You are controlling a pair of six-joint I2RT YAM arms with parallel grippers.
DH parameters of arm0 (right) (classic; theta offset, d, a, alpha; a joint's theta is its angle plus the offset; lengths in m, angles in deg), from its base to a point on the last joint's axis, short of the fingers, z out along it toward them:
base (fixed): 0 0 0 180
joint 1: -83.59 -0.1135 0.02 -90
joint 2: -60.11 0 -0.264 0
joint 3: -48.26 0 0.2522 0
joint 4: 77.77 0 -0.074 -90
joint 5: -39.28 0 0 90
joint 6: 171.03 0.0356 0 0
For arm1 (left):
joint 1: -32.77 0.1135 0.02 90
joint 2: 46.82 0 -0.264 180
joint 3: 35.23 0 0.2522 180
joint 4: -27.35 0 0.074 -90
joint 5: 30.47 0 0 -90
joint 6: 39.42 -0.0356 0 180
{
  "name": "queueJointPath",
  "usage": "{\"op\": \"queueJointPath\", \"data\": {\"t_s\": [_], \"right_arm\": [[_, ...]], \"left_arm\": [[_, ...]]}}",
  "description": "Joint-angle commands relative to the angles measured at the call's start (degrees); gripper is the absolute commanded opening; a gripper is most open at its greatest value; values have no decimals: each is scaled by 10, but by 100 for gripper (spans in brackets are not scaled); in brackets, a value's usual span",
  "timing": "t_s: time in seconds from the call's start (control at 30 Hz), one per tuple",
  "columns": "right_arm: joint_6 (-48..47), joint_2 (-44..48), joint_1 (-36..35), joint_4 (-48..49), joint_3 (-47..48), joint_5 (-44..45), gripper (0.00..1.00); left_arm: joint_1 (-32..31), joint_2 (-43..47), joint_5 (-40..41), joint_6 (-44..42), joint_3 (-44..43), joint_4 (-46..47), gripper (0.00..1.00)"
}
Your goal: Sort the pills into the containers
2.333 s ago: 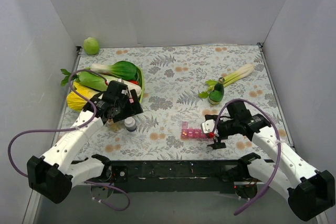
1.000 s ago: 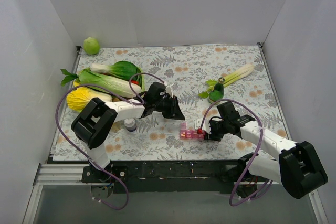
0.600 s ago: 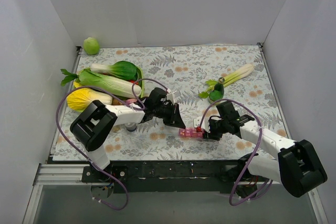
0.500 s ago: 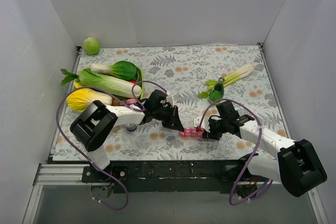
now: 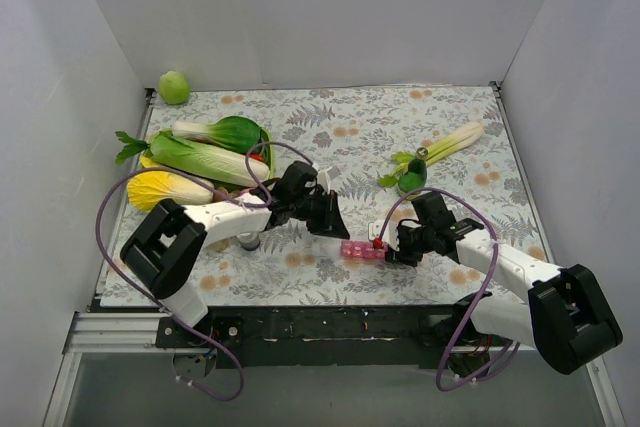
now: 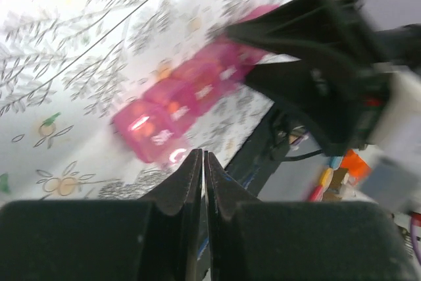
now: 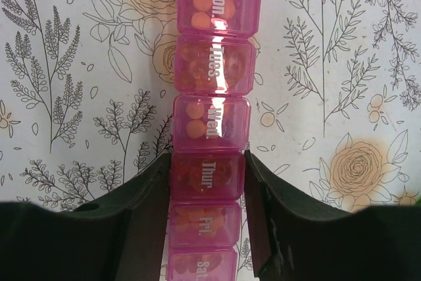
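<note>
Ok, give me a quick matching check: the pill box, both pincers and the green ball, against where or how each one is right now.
1. pill box
2. left pincer
3. right pincer
4. green ball

A. in the far left corner
B. shut on the pill box
C. shut, holding nothing
D. pink, day names on its lids

Pairs: 1-D, 2-C, 3-B, 4-A

The table (image 5: 340, 147) is covered with a floral-print cloth. Items lying on it:

- A pink organizer (image 5: 358, 249) sits near the front edge, about centre.
- A small vial (image 5: 248, 241) stands to the organizer's left, partly hidden.
- A green tray (image 5: 268, 162) of leafy greens is at the left.
- A yellow cabbage (image 5: 165, 188) lies against the tray's near side.
- A round green vegetable (image 5: 174, 87) is at the far left corner.
- A leek (image 5: 455, 142) lies at the right.
- A green bottle-shaped item (image 5: 411, 182) sits at the leek's leafy end.
</note>
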State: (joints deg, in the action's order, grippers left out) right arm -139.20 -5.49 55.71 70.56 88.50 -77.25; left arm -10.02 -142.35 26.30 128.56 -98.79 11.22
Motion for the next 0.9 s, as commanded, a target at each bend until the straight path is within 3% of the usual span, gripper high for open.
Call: {"op": "queueJointPath", "data": {"t_s": [0.0,0.27,0.57,0.67,0.73,0.87], "right_arm": [[3,-15,-2,-23,-17,38,24],[3,-16,-2,-23,-18,43,24],[8,-17,-2,-19,-22,47,24],[11,-20,-2,-19,-20,51,24],[12,-19,-2,-19,-21,53,24],[10,-15,-3,-23,-24,53,24]], "left_arm": [[-3,87,34,-13,-67,-45,5],[-3,63,52,-28,-88,-81,2],[-17,-49,4,-26,-17,-62,0],[-23,-87,30,-25,-9,-76,0],[-23,-98,58,-23,-9,-79,0],[-23,-71,41,-19,-18,-70,0]]}}
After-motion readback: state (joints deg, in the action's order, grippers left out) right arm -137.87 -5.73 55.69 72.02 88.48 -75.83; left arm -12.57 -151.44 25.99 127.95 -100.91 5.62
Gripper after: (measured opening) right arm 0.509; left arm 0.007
